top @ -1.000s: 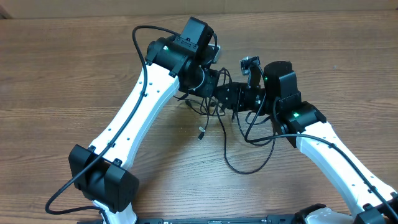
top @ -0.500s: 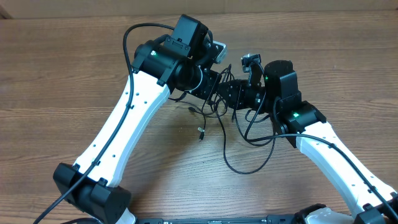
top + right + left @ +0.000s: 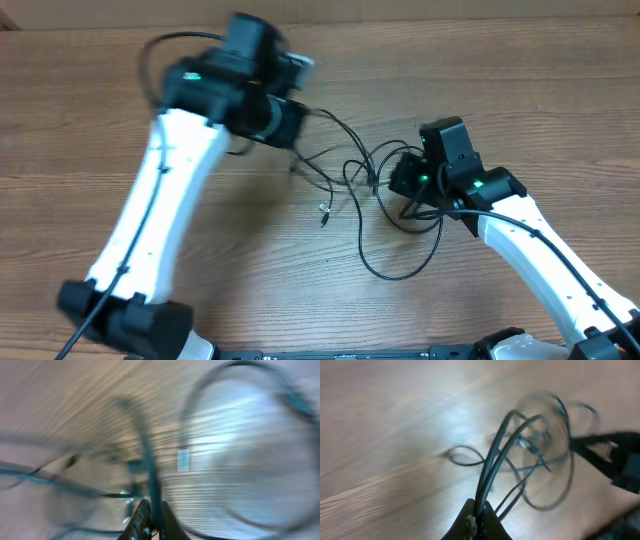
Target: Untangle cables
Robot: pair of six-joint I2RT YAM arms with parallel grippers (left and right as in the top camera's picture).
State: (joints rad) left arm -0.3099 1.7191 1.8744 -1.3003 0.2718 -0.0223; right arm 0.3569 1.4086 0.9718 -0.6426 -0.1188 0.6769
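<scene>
The cables are thin black cords lying in a loose tangle on the wooden table between the two arms. My left gripper is at the tangle's upper left, shut on two cable strands that curve slackly away from its closed jaws. My right gripper is at the tangle's right side, shut on one strand that rises between its fingers. A large slack loop trails toward the front of the table. A small plug end lies loose. Both wrist views are motion-blurred.
The right gripper's dark fingers show at the right of the left wrist view. Thicker black arm cables arch over the left arm. The white arm links cross the front half of the table.
The left arm has swung left and back, drawing its strands along and spreading the tangle. The right gripper has closed on a strand and drawn slightly right.
</scene>
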